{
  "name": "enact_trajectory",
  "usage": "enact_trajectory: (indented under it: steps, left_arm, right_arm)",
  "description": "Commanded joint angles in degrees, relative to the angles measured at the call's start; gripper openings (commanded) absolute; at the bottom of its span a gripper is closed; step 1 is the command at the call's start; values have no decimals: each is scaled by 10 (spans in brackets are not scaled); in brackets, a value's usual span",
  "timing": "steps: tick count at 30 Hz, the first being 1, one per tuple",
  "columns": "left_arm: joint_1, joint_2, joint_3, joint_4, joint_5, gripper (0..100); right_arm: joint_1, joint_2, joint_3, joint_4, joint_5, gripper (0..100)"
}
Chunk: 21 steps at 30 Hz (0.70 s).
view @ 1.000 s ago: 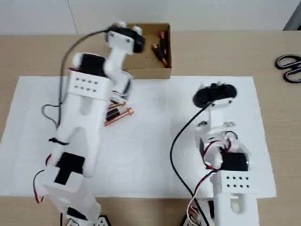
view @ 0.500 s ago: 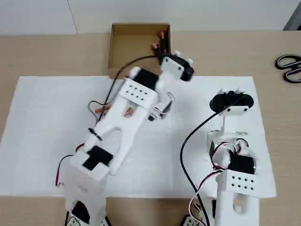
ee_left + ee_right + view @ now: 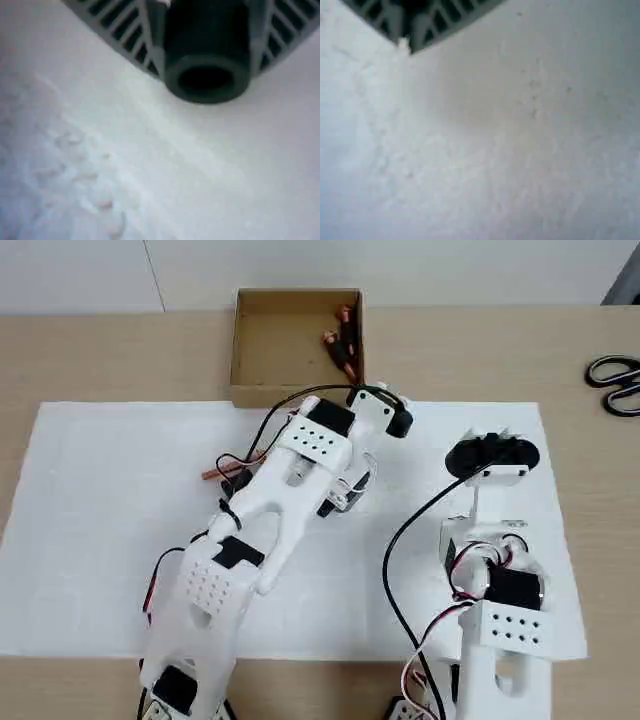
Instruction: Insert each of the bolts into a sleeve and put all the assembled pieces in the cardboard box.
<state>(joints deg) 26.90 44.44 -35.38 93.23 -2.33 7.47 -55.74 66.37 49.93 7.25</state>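
A: Left gripper (image 3: 206, 35)?
B: Clamped on a black sleeve (image 3: 207, 80), whose open end juts past the jaws, low over the white paper (image 3: 100, 540).
A: Bolts?
B: One copper bolt (image 3: 214, 473) lies on the paper, half hidden beside the left arm, apart from the gripper.
A: Farther out?
B: The cardboard box (image 3: 240, 350) is past the paper's far edge, with assembled pieces (image 3: 343, 348) against its right wall.
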Motion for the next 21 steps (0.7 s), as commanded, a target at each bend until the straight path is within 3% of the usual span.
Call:
enact_trajectory:
  steps: [1, 6, 21]
  left_arm:
    - [0, 8, -65, 29, 15, 39]
    - [1, 28, -124, 55, 17, 145]
    - [4, 24, -156, 72, 15, 145]
  right_arm:
    - [2, -13, -4, -10, 5, 4]
    - [2, -13, -4, -10, 5, 4]
    - [2, -13, -4, -10, 5, 4]
